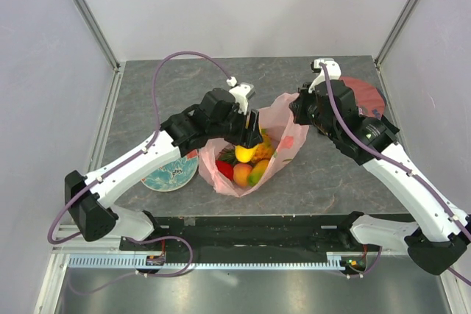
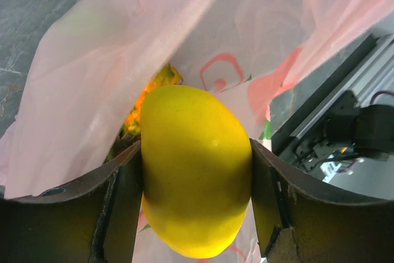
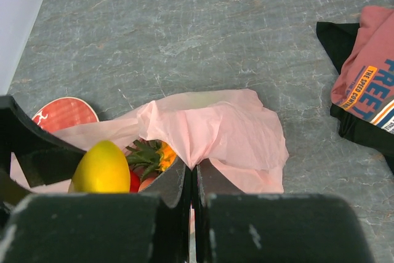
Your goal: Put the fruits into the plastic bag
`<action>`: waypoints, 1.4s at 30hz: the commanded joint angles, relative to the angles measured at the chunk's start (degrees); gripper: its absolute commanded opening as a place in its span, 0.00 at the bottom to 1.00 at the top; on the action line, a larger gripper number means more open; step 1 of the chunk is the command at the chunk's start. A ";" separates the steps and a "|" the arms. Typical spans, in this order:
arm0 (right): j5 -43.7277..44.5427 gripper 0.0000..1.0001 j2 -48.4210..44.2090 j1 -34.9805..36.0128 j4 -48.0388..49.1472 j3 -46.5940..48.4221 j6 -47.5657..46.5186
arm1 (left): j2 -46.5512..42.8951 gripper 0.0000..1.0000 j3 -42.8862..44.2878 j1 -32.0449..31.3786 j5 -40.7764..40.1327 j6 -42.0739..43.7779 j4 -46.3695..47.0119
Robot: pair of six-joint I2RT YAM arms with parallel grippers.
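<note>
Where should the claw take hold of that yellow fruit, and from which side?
Probably across its narrow middle, from above. The yellow mango is egg-shaped, so its two broad flanks seat well. The left claw grips it that way over the plastic bag.

The top external camera looks down from high behind the near edge, over the whole table (image 1: pixel 184 86). The left wrist camera sits very close to a yellow mango (image 2: pixel 197 164) and the plastic bag (image 2: pixel 111 60). The right wrist camera, farther back, shows that mango at 8 o'clock. All three views share both.
</note>
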 commanded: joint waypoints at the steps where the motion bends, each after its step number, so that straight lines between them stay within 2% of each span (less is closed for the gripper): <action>1: 0.06 0.00 0.33 -0.25 1.55 1.87 0.01 | 0.08 0.45 -0.42 -3.36 -5.36 3.13 -1.03; 7: 0.23 0.00 0.07 -0.16 1.55 1.70 0.10 | 3.59 0.45 -2.79 -3.54 -10.71 1.64 -3.22; 12: 0.41 0.00 -0.28 -0.17 1.46 1.43 0.19 | 6.49 0.50 -4.37 -3.62 -11.61 0.31 -4.81; 19: 0.23 0.00 -0.20 -0.17 1.73 0.90 0.27 | 8.86 0.67 -4.11 -3.62 -8.53 0.31 -4.37; 21: 0.32 0.00 -0.37 -0.17 1.64 0.90 0.28 | 8.96 0.76 -3.76 -3.62 -7.57 0.14 -4.11; 23: 0.41 0.00 -0.46 -0.17 1.55 0.73 0.36 | 8.26 0.84 -3.50 -3.54 -6.60 0.05 -3.50; 26: 0.58 0.00 -0.46 -0.17 1.64 0.55 0.36 | 6.85 0.89 -2.45 -3.62 -6.07 0.40 -2.88; 30: 0.58 0.00 -0.37 -0.17 1.73 0.55 0.36 | 4.39 0.91 -0.08 -3.62 -2.38 1.54 -2.26; 35: 0.67 0.00 -0.46 -0.17 1.82 0.64 0.28 | -1.84 0.91 2.74 -3.62 6.05 2.33 -1.04; 39: 0.41 0.00 -0.37 -0.17 1.90 0.29 0.54 | -10.44 0.91 3.80 -3.62 7.03 0.67 -1.12; 42: 0.32 0.00 -0.37 -0.17 2.08 0.20 0.63 | -14.06 0.90 2.92 -3.62 4.32 -3.88 -3.74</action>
